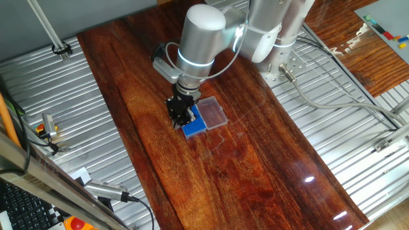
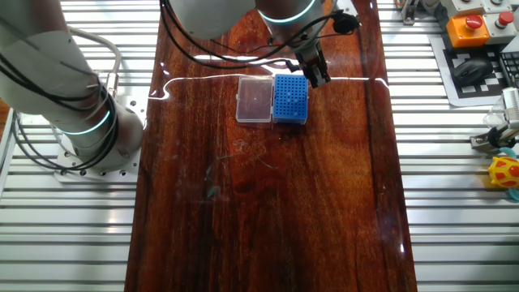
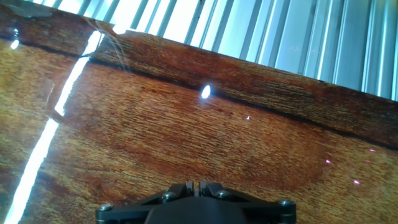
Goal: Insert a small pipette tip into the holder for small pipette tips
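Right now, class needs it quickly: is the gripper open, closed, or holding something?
Gripper: closed, fingers pressed together; whether a pipette tip sits between them cannot be told.

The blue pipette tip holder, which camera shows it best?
The other fixed view. There the blue holder lies fully visible from above, its clear lid beside it, the gripper at its edge. The first fixed view has the gripper covering part of it. The hand view shows only wood, metal slats and the gripper.
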`<state>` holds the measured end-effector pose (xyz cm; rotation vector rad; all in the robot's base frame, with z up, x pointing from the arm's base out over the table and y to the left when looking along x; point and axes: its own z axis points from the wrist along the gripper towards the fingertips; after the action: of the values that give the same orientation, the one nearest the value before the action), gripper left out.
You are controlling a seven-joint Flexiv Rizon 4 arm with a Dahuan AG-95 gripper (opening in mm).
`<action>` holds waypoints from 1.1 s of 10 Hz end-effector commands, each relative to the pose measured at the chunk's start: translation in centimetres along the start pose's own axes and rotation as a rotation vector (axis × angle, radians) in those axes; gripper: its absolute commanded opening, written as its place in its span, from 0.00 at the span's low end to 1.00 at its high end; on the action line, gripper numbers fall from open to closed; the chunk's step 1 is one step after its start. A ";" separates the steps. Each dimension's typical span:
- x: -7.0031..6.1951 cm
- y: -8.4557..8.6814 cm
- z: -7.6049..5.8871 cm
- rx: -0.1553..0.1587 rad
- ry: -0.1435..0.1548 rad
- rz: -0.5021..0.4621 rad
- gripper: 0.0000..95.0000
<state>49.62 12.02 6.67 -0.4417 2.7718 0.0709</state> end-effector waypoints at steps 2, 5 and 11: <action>0.1 0.1 0.1 -0.010 -0.004 0.000 0.00; 0.4 -0.1 0.4 -0.009 -0.007 -0.006 0.00; 1.1 -0.4 0.7 -0.010 -0.011 -0.022 0.00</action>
<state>48.96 11.41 5.66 -0.4733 2.7522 0.0888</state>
